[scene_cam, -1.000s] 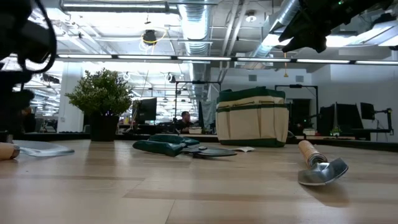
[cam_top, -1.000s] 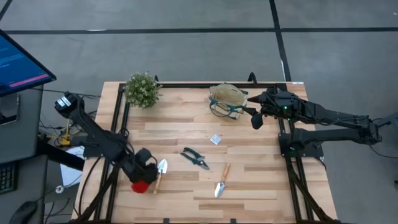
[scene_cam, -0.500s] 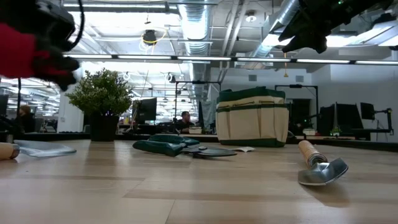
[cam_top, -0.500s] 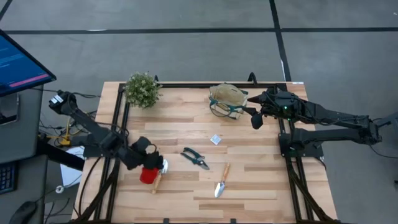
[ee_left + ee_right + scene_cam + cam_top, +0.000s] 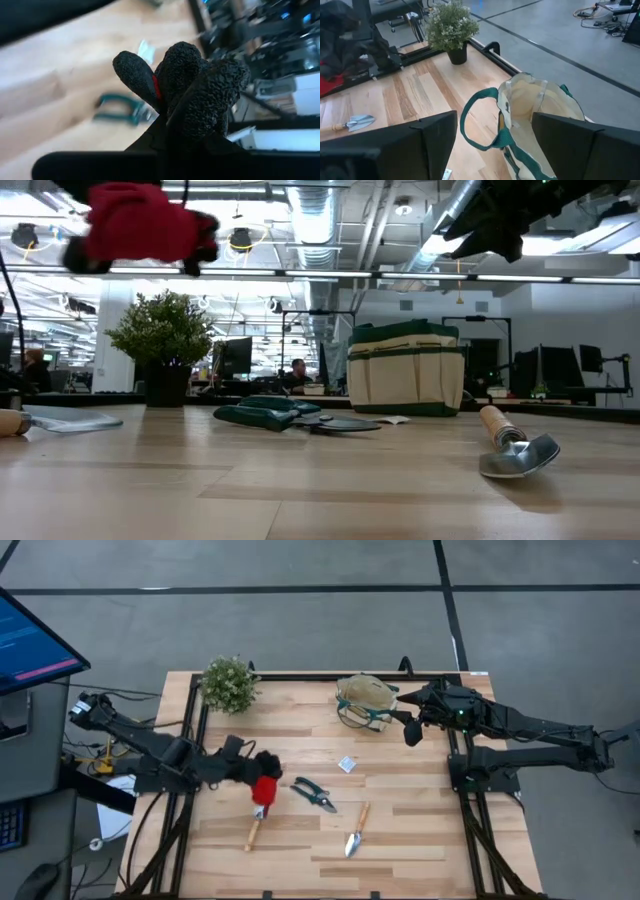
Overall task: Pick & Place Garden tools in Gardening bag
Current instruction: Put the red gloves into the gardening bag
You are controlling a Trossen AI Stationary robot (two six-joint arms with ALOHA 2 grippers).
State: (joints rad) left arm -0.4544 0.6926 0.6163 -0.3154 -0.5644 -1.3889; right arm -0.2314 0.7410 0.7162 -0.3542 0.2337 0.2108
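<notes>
1. The red-and-black item [image 5: 264,789], which looks like a glove, is held in the air above the surface by the left gripper [image 5: 262,772], whose jaws are closed on it; it hangs over the blade end of the silver trowel [image 5: 253,830], toward the left half of the surface. In the low view the red item [image 5: 140,225] is seen high above the wood, and in the left wrist view its black textured fingertips [image 5: 185,90] fill the middle.
2. The silver trowel is laid on the surface near the front left, its wooden handle pointed toward the front edge.
3. The dark-handled pruning shears [image 5: 314,793] are laid flat near the middle of the surface, just right of the held item.
4. The narrow silver-bladed tool [image 5: 356,832] is laid toward the front edge, right of the shears, blade toward the front.
5. The gardening bag [image 5: 365,700] is stood upright near the back edge, right of centre, its mouth open and a green loop handle [image 5: 480,117] hung toward the front.
6. The right gripper [image 5: 409,730] is held above the surface just right of the bag, its jaws spread wide with nothing between them.
7. A small white packet [image 5: 347,764] is seen between the bag and the shears.
8. A potted plant [image 5: 229,684] is stood at the back left corner.
</notes>
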